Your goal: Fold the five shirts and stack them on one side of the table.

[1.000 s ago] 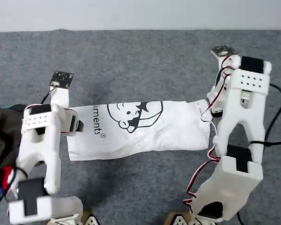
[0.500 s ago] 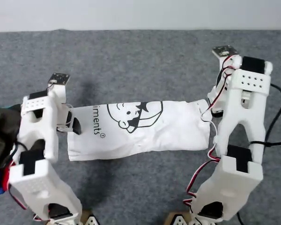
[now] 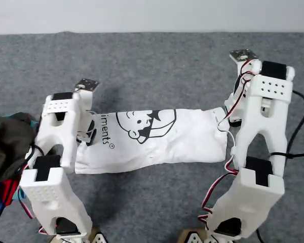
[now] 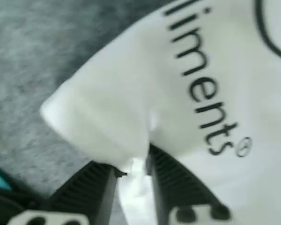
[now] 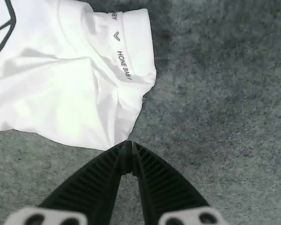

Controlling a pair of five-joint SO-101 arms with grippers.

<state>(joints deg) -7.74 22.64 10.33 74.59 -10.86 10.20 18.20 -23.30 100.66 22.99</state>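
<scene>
The white shirt (image 3: pixel 157 139) lies folded into a long band across the middle of the grey table (image 3: pixel 152 61), between the 2 arms, with its printed drawing and lettering facing up. In the high view its left end is partly hidden under the left arm (image 3: pixel 61 126) and its right end slips behind the right arm (image 3: pixel 263 111), so neither end's outline can be followed fully from above. In the left wrist view the left gripper (image 4: pixel 133 171) is closing on the shirt's (image 4: pixel 131 89) edge. A fold of white cloth sits between the 2 black fingers (image 4: pixel 175 180), and the corner next to it stands lifted off the table; the fingers hide how much cloth is between them. In the right wrist view the right gripper (image 5: pixel 129 157) has its fingers pressed together, with the tips hovering above the shirt's (image 5: pixel 65 79) hem by the labelled neck end. No cloth is pinched between them. At the table's left edge a heap of clothes (image 3: pixel 5 147) — dark olive on top, red and blue below — is cut off by the frame and lies just beside the left arm. Beyond the shirt's far edge the grey surface runs wide to the pale strip at the back; on the near side a narrower stretch lies between the 2 arm bases.
</scene>
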